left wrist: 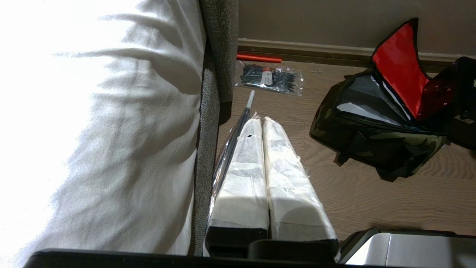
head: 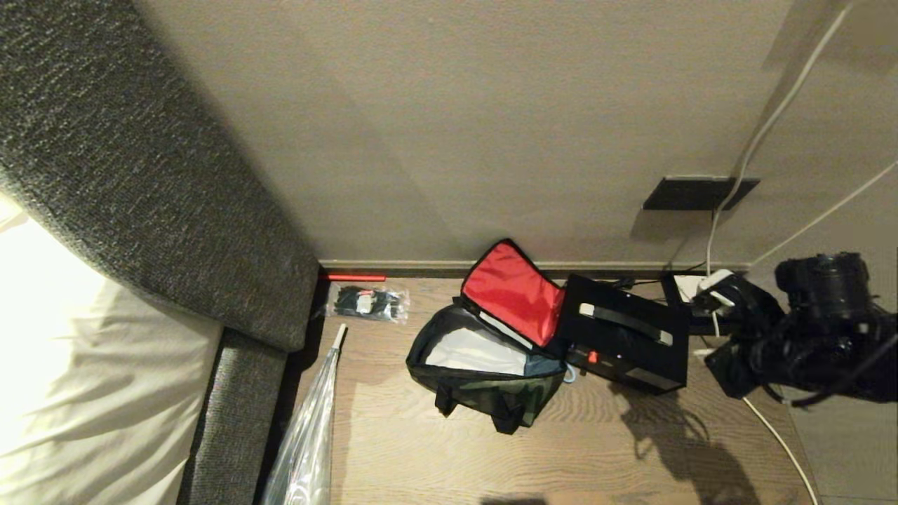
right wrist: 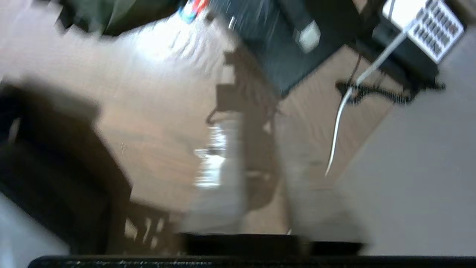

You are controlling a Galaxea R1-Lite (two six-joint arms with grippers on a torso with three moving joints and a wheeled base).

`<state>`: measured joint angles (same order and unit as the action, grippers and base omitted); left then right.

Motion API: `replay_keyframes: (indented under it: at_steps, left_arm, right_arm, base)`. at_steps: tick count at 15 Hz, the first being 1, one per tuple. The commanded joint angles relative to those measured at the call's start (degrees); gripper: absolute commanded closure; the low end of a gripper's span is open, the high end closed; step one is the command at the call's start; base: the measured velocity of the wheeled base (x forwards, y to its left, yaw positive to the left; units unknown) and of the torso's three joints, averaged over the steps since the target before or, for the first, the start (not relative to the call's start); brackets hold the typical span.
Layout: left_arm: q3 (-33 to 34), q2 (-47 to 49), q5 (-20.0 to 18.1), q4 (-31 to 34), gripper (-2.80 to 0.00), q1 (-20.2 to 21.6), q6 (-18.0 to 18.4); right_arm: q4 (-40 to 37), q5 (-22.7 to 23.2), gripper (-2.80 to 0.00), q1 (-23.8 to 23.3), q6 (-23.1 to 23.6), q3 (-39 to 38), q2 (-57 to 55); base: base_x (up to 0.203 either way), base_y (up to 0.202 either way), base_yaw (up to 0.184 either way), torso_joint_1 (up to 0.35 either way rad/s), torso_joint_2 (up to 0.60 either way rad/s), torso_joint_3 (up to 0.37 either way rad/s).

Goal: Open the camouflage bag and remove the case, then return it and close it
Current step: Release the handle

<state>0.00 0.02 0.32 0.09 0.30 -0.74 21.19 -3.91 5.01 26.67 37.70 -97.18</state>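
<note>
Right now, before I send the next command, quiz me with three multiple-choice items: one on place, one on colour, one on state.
1. Where is the case?
A. inside the bag
B. on the floor beside the bag, toward the robot's right
C. on the bed

2. What colour is the lid lining of the camouflage bag?
A. red
B. blue
C. yellow

3. How is the bag?
A. zipped shut
B. open, lid raised
C. upside down

Key: B, the case lies outside next to the bag; A, the raised flap shows red; B, the pale interior is exposed.

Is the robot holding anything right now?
No. The case lies on the floor beside the open camouflage bag, untouched; the left gripper is shut on nothing.
</note>
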Motion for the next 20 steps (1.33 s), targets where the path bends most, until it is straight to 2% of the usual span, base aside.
replay_keyframes:
  at_steps: [1,2,3,5,6,7,8,10,13,17,20]
  left_arm:
    - [0.18,-0.11,0.04,0.0,0.0,0.05,-0.05]
    - [0.12,-0.11,0.04,0.0,0.0,0.05,-0.05]
    - [0.09,-0.11,0.04,0.0,0.0,0.05,-0.05]
    - [0.18,-0.11,0.04,0.0,0.0,0.04,-0.05]
    - [0.18,-0.11,0.04,0.0,0.0,-0.03,-0.05]
    - [0.16,-0.11,0.04,0.0,0.0,-0.02,-0.05]
    - [0.18,-0.11,0.04,0.0,0.0,-0.02,-0.05]
    - [0.14,-0.11,0.04,0.0,0.0,0.05,-0.05]
    - [0.18,-0.11,0.04,0.0,0.0,-0.02,-0.05]
    - [0.18,-0.11,0.04,0.0,0.0,0.05,-0.05]
    - [0.18,-0.11,0.04,0.0,0.0,0.05,-0.05]
  right_arm:
    - [0.64,-0.22,-2.8,0.06,0.75,10.99,-16.32]
    - [0.86,-0.46,-2.8,0.07,2.7,15.34,-20.79]
    - [1.2,-1.61,-2.8,0.08,7.0,19.35,-24.87]
    - [4.0,-6.36,-2.8,0.07,23.1,24.26,-30.76]
    - [6.58,-7.66,-2.8,0.05,29.29,25.46,-33.19]
    - [9.44,-8.57,-2.8,0.04,34.17,26.35,-35.29]
    - [11.28,-9.17,-2.8,0.02,36.94,27.19,-36.89]
    - [12.19,-11.17,-2.8,0.08,38.14,30.26,-39.37]
    - [13.93,-14.35,-2.8,0.08,44.57,32.49,-42.03]
    - [16.94,-14.97,-2.8,0.04,45.02,33.09,-43.51]
    - [19.4,-15.54,-2.8,0.5,42.54,32.51,-43.37]
  base:
    - [0.0,0.0,0.0,0.0,0.0,0.0]
    - [0.0,0.0,0.0,0.0,0.0,0.0]
    - [0.0,0.0,0.0,0.0,0.0,0.0]
    - [0.0,0.0,0.0,0.0,0.0,0.0]
    - [0.0,0.0,0.0,0.0,0.0,0.0]
    - [0.0,0.0,0.0,0.0,0.0,0.0]
    - [0.0,0.0,0.0,0.0,0.0,0.0]
    - [0.0,0.0,0.0,0.0,0.0,0.0]
    - [0.0,0.0,0.0,0.0,0.0,0.0]
    - [0.0,0.0,0.0,0.0,0.0,0.0]
    - [0.0,0.0,0.0,0.0,0.0,0.0]
